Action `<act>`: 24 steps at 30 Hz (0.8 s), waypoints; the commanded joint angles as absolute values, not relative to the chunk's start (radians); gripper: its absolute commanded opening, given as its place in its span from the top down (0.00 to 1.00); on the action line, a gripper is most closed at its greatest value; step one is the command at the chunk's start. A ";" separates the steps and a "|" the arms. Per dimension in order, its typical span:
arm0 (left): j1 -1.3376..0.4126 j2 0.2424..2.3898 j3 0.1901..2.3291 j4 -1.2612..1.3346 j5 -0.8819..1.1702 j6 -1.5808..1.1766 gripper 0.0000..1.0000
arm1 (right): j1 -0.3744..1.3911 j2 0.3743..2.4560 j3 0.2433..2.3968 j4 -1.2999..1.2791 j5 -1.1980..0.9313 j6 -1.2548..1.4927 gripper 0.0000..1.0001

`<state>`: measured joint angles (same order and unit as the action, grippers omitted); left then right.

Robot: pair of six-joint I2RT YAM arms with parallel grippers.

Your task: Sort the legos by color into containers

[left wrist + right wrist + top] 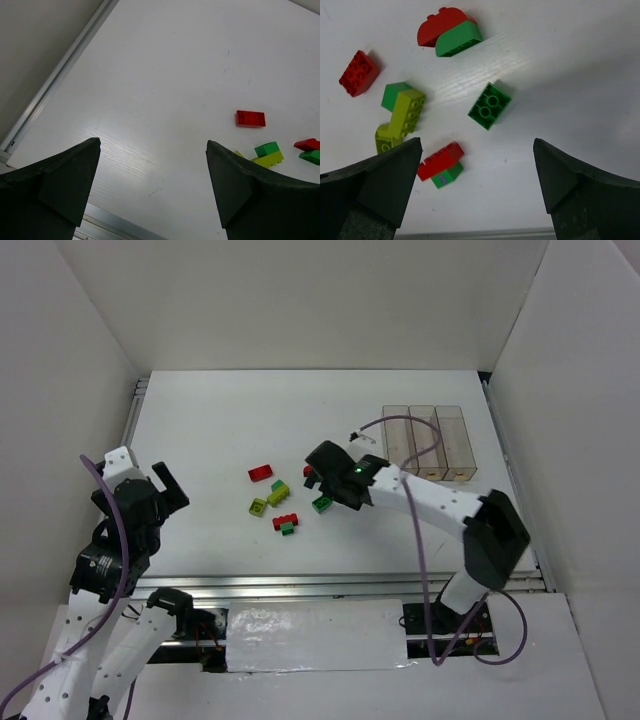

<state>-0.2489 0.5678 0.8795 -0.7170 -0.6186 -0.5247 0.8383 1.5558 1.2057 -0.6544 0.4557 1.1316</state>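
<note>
The legos lie loose mid-table: a red brick, yellow-green bricks, a red-on-green pair and a dark green brick. Three clear containers stand in a row at the back right. My right gripper hovers open and empty over the bricks. In its wrist view the gripper frames the dark green brick and the red-on-green pair. A red arch on a green brick lies farther off. My left gripper is open and empty at the left, also seen in its wrist view.
White walls enclose the table on three sides. A metal rail runs along the left edge and another along the near edge. A purple cable loops over the containers. The left wrist view shows the red brick far right.
</note>
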 commanded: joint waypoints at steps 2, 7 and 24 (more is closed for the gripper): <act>-0.244 0.569 0.904 -0.678 -0.595 -0.506 0.01 | 0.870 1.793 1.397 -0.738 0.569 1.285 0.00; -0.244 0.574 0.900 -0.670 -0.571 -0.497 0.01 | 0.873 1.943 1.491 -0.807 0.580 1.333 0.00; -0.244 0.564 0.894 -0.655 -0.529 -0.480 0.00 | 0.871 2.002 1.373 -0.723 0.540 1.355 0.22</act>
<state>-0.2489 0.5678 0.8795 -0.7013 -0.5434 -0.4992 0.8707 2.0048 1.3949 -0.7265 0.5152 1.3293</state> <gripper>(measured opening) 0.994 0.813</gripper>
